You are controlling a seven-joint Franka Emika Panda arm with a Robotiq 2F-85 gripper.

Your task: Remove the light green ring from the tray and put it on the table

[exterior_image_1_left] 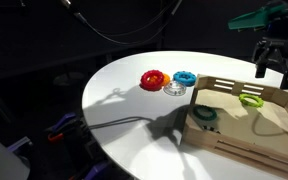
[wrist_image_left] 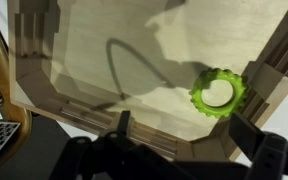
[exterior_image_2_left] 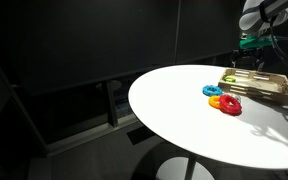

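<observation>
1. Your gripper [exterior_image_1_left: 272, 66] hangs above the far end of the tray [exterior_image_1_left: 239, 147], jaws spread wide and holding nothing. The light green ring [exterior_image_1_left: 251, 99] lies flat on the tray floor beneath it. In the wrist view the ring [wrist_image_left: 218, 93] sits near a corner of the tray, closer to one finger than the other.
2. A straight descent could land a finger on top of the ring, because it is not centred between the jaws. Line up first.
3. A finger could strike the tray wall [wrist_image_left: 279, 50], since the ring lies so near it. That may shove the tray across the table [exterior_image_1_left: 124, 95].
4. The ring looks thin, with a bumpy edge. Squeezing its outer rim may make it pop sideways; one finger through the hole is probably the safer hold.
5. A darker green ring [exterior_image_1_left: 204, 117] lies at the tray's other end, well apart. A mix-up seems unlikely, but check the colour before you close.
6. A red ring [exterior_image_1_left: 154, 79] and a blue ring [exterior_image_1_left: 184, 78] rest on the table near the tray. Releasing onto them, or close to the table's edge, could send the ring rolling off.
</observation>
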